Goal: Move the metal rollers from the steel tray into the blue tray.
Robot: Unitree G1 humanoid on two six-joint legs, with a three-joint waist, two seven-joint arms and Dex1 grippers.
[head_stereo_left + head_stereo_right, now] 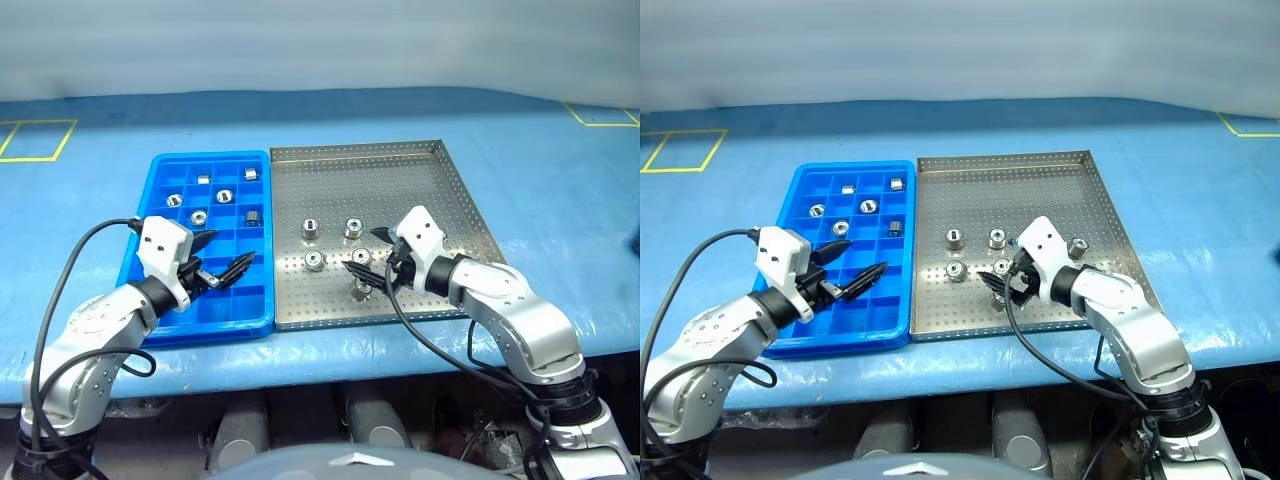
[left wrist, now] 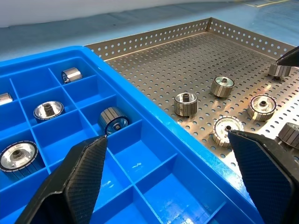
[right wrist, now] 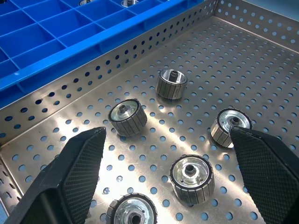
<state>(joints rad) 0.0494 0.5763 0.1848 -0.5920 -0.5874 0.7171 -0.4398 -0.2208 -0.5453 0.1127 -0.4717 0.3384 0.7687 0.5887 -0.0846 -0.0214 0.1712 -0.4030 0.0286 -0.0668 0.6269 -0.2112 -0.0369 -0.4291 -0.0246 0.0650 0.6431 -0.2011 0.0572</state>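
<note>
My right tool (image 1: 372, 247) gapes empty over the perforated steel tray (image 1: 420, 160); about six ribbed metal rollers (image 3: 127, 116) lie below and ahead of it. My left tool (image 1: 222, 254), also spread, hovers above the gridded blue tray (image 1: 160, 170), six rollers in compartments beyond.

You see a blue table cover (image 1: 540, 190) spread flat across the whole work surface, with yellow tape outlines (image 1: 36, 140) marked near its far left and far right corners, and a pale wall (image 1: 320, 45) behind
</note>
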